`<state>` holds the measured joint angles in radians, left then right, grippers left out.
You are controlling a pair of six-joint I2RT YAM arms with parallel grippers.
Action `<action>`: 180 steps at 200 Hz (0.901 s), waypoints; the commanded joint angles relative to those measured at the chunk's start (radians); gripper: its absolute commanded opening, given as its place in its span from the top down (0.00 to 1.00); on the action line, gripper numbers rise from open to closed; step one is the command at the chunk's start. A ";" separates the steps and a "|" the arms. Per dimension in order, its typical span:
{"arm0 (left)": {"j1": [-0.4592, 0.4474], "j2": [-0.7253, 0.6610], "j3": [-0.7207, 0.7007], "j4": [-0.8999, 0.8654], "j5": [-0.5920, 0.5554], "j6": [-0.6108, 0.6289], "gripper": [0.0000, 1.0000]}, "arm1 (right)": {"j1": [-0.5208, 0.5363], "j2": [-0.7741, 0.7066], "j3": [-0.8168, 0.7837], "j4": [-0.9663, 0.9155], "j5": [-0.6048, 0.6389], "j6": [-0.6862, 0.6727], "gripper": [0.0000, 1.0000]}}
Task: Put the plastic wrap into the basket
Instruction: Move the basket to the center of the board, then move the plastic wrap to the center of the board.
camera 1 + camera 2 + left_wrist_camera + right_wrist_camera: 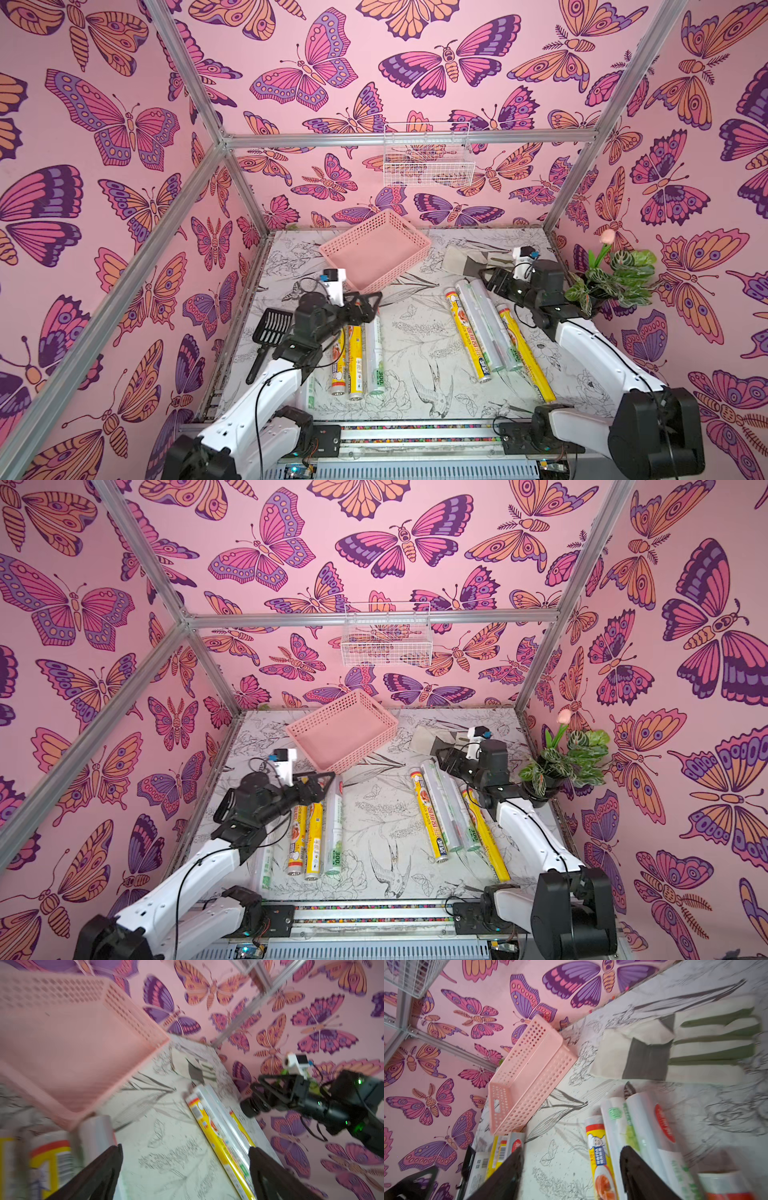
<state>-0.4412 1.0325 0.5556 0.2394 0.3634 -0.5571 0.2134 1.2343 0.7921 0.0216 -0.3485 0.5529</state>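
**Eight rolls on the table, basket empty, both grippers bare**

Nearest the robot lie two clusters of plastic wrap. The left cluster [355, 361] has yellow-labelled rolls and a white roll with green print side by side, with another pale roll partly hidden under the arm. The right cluster [484, 332] has four rolls touching: a short yellow roll [465, 336], two clear ones and a long yellow roll [525, 353].

These rolls are probably light and stiff along their length. The glossy film looks slippery, and a round roll may turn or slide in the jaws. The best hold is likely across the middle, so that a roll hangs level. Held near an end, it would probably droop.

The left gripper [372, 307] hangs over the far ends of the left cluster. Its jaws are spread wide and hold nothing, and bare table [166, 1147] and a yellow-labelled roll show between them in the left wrist view.

The right gripper [572, 1149] is at the far ends of the right cluster. Its fingers are apart and it carries nothing. One finger overlaps a clear green-printed roll [618, 1126], but contact cannot be judged.

Farther back, the pink basket [374, 255] sits empty and skewed. It looks barely longer than the rolls, so each must go in along its long side.
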 commanded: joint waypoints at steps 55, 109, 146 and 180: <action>-0.302 0.422 0.188 -0.206 -0.223 -0.027 0.00 | 0.254 0.225 0.228 -0.188 0.231 0.028 0.29; -0.306 0.511 0.192 -0.290 -0.402 -0.105 0.00 | 0.363 0.458 0.437 -0.262 0.290 0.124 0.31; -0.293 0.497 0.173 -0.336 -0.505 -0.147 0.00 | 0.439 0.639 0.617 -0.286 0.363 0.230 0.33; -0.278 0.464 0.159 -0.350 -0.520 -0.152 0.00 | 0.484 0.791 0.806 -0.323 0.390 0.283 0.36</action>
<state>-0.7338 1.5242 0.7380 -0.0406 -0.0944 -0.6895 0.6682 1.9537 1.4857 -0.2462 -0.0147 0.7616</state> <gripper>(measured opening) 0.998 0.636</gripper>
